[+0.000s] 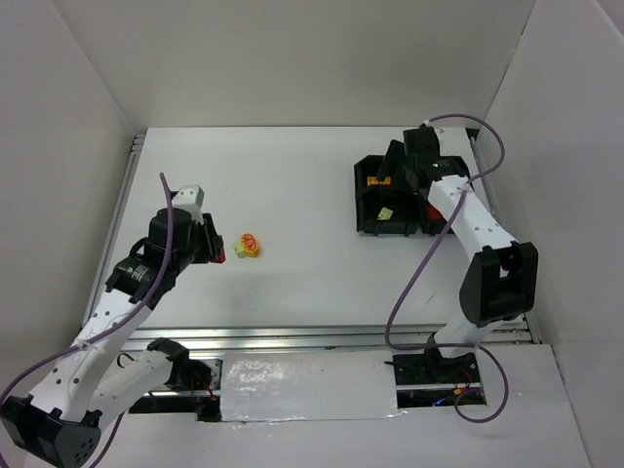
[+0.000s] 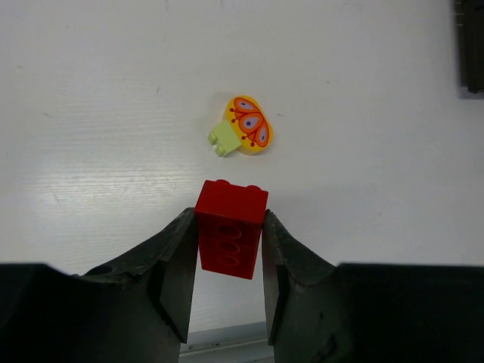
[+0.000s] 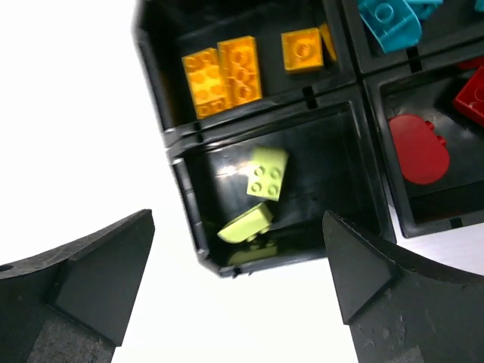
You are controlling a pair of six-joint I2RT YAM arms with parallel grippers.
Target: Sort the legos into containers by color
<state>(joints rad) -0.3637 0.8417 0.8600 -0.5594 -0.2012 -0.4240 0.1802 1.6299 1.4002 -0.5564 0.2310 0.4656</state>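
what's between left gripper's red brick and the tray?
Only the yellow butterfly piece with a pale green brick touching it; the rest is bare table, per top view.

Bright even light, soft faint shadows; table [image 3: 68, 113] overexposed in right wrist view; glossy tray [image 3: 325, 174] shows glare.

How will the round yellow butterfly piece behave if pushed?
Probably slides rather than rolls: the butterfly piece appears to lie flat on the table. Likely pivots unevenly, since a small green brick sits against one edge. Looks like hard glossy plastic, so stiff, light, possibly slippery.
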